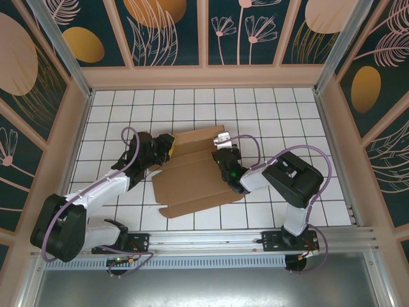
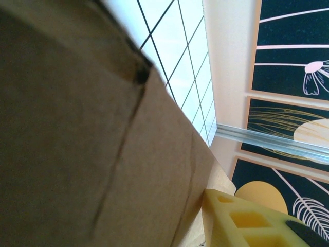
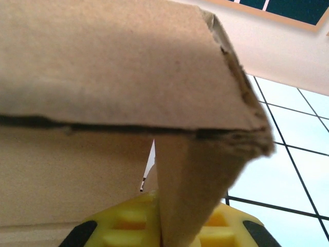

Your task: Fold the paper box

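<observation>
The paper box (image 1: 195, 176) is a brown die-cut cardboard sheet lying mid-table, with its far flap (image 1: 198, 137) raised. My left gripper (image 1: 165, 148) is at the sheet's left edge. In the left wrist view the cardboard (image 2: 92, 134) covers most of the frame and rests against one yellow finger (image 2: 252, 221); the other finger is hidden behind it. My right gripper (image 1: 223, 157) is at the sheet's right side. It is shut (image 3: 164, 221) on a thin upright flap (image 3: 190, 195) under a folded panel (image 3: 118, 62).
The white tiled floor (image 1: 287, 115) is ringed by a low beige wall (image 1: 204, 77) with patterned panels above. An aluminium rail (image 1: 211, 240) carries both arm bases at the near edge. Cables loop beside each arm.
</observation>
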